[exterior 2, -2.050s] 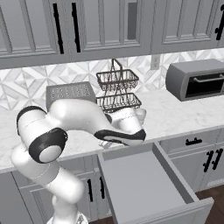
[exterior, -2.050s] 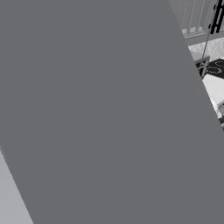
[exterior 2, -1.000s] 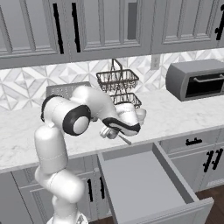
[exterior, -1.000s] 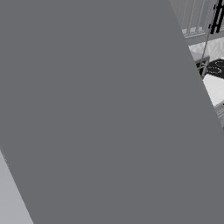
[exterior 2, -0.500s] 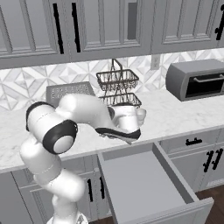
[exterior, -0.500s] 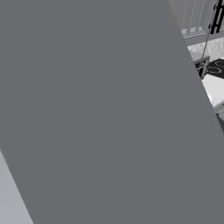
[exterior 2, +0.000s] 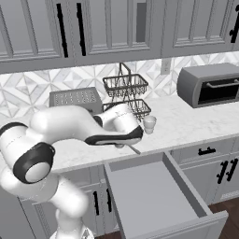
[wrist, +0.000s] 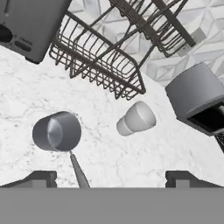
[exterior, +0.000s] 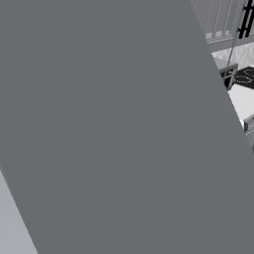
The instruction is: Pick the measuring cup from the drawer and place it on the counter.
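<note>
With the measuring cup (wrist: 57,131) resting on the counter (wrist: 144,157) and the gripper (wrist: 109,179) fingers spread wide and empty above it, we judge placement done and retreat next.

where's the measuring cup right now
In the hand view the measuring cup sits on the white marble counter, left of a small pale cup and below the wire rack, handle pointing toward the open gripper.

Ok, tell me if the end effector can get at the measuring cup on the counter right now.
Probably yes: the measuring cup lies on the counter just ahead of the open end effector, nothing between; the small white cup stands aside.
</note>
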Controlling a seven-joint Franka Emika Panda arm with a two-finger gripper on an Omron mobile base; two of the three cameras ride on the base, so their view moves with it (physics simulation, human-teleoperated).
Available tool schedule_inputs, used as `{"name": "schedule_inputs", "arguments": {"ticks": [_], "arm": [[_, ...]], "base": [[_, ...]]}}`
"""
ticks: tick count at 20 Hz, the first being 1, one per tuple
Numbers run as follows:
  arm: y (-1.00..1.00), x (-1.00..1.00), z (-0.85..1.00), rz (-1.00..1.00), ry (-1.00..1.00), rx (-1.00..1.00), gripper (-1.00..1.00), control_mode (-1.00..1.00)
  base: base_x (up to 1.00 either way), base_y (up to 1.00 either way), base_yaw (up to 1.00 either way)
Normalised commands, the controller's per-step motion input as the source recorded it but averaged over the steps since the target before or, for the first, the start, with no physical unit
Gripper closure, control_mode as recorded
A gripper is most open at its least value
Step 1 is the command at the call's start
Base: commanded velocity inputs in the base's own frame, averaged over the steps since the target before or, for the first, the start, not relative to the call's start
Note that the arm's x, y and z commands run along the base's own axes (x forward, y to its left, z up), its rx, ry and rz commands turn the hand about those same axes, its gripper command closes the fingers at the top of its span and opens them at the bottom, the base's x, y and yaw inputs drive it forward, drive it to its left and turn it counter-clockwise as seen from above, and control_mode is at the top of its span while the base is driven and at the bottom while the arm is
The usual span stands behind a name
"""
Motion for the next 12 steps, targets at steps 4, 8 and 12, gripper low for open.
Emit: {"name": "schedule_inputs", "arguments": {"ticks": [4, 8, 12], "arm": [[0.22, -0.02, 0.10, -0.70, -0.18, 0.41, -1.00, -1.00], [0.19, -0.16, 0.41, -0.61, -0.20, 0.50, -1.00, -1.00], [0.08, -0.59, 0.62, -0.44, -0.28, 0.52, -1.00, -1.00]], "base": [[0.00, 0.00, 0.00], [0.00, 0.00, 0.00], [0.00, 0.00, 0.00]]}}
